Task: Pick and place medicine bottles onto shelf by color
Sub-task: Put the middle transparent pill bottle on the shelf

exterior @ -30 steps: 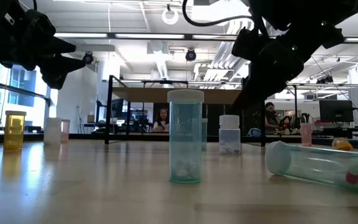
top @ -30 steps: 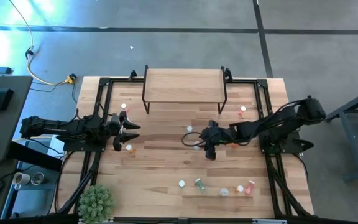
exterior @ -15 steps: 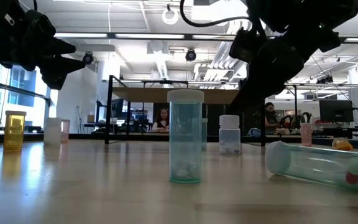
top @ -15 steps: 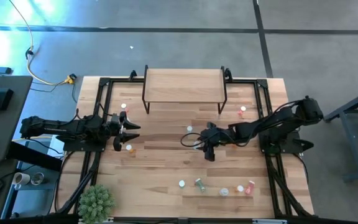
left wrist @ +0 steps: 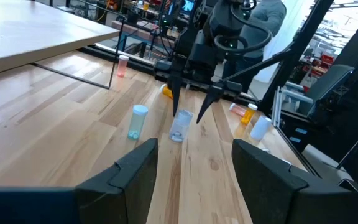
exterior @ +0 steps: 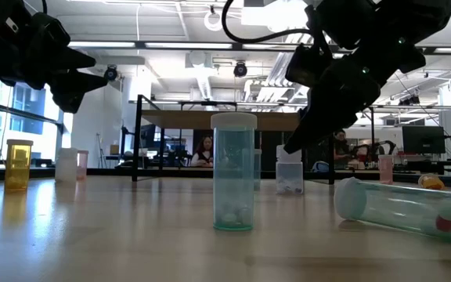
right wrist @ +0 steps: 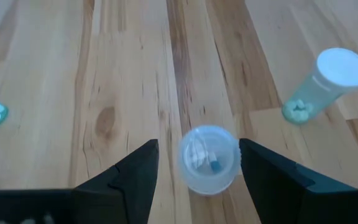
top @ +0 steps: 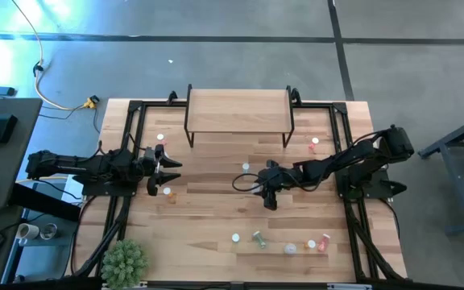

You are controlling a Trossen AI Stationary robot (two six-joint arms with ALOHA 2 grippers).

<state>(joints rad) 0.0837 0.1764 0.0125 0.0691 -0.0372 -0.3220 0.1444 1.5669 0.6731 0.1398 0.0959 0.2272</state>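
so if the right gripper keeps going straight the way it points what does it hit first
Most likely the clear bottle: it stands capped between the right gripper's open fingers, directly beneath, seemingly untouched. Past it lies only tabletop.

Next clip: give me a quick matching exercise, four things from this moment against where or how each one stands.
Things:
1. right gripper
2. left gripper
3. shelf
4. green plant

Places or states:
A. at the table's far edge, nothing on its board
B. at the table's near left corner
C. open, fingers either side of an upright clear bottle at mid-table
D. open, waiting at the table's left side

Pairs: 1-C, 2-D, 3-A, 4-B
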